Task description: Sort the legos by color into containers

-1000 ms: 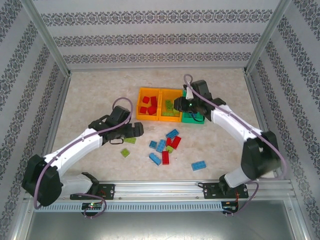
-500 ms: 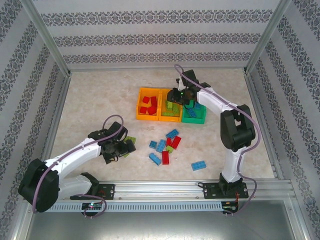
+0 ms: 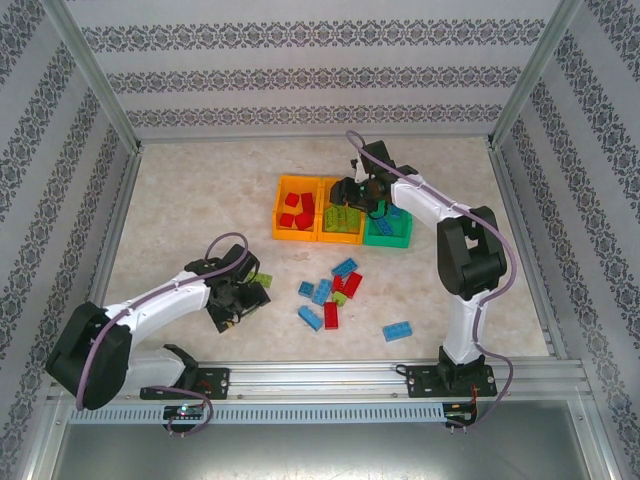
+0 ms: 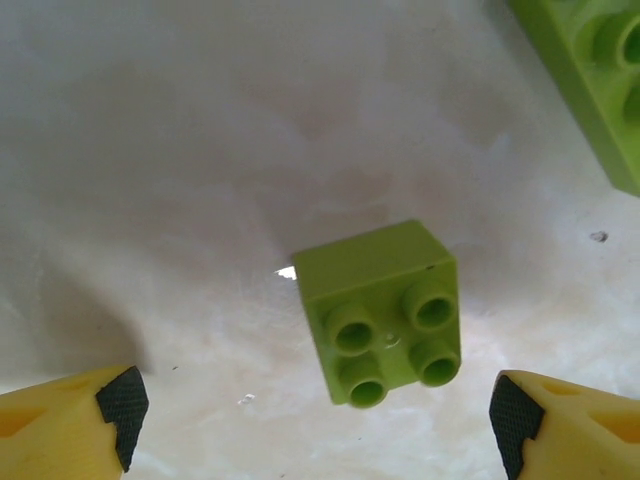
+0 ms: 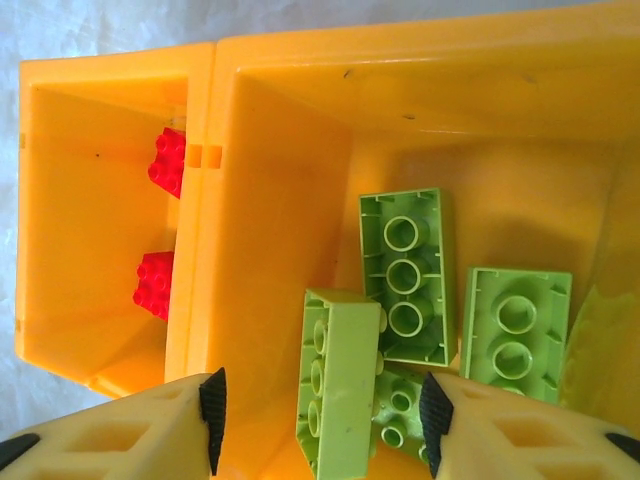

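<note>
Two red legos (image 5: 167, 162) half hidden by bin wall (image 5: 200, 260), lime brick (image 4: 600, 70) cropped

No legible text or markings

Loose legos (image 3: 325, 292) lie on the table (image 3: 180, 200) before the joined containers (image 3: 297, 237), others inside them.

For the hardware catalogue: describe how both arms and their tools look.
The left arm and right arm have white shells, black joints and bases, and a lilac cable looping along each. The left tool and right tool have yellow fingers with black textured pads.
</note>
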Robot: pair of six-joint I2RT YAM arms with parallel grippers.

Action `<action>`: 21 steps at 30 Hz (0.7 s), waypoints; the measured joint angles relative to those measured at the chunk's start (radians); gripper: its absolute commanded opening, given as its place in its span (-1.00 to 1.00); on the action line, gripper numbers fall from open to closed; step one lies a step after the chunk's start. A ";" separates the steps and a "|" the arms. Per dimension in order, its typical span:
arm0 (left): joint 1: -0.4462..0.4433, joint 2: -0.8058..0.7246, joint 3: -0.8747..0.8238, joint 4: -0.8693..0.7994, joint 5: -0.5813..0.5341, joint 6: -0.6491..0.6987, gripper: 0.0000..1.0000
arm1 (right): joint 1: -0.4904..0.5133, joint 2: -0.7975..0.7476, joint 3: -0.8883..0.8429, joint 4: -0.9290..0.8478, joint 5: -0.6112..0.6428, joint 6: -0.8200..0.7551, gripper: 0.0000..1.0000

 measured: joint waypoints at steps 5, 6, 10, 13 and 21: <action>0.000 0.061 0.015 0.023 -0.008 0.001 0.47 | 0.000 -0.110 -0.075 0.005 0.019 -0.013 0.22; 0.000 0.067 0.019 0.023 -0.012 0.002 0.41 | 0.000 -0.131 -0.086 0.008 0.022 -0.017 0.23; 0.000 0.092 0.040 0.032 -0.035 0.014 0.14 | -0.008 -0.219 -0.137 0.016 0.031 -0.031 0.23; 0.000 0.117 0.055 0.045 -0.047 0.031 -0.05 | -0.019 -0.262 -0.177 0.016 0.040 -0.039 0.24; 0.000 0.152 0.082 0.037 -0.056 0.062 -0.36 | -0.063 -0.370 -0.319 0.013 0.077 -0.060 0.25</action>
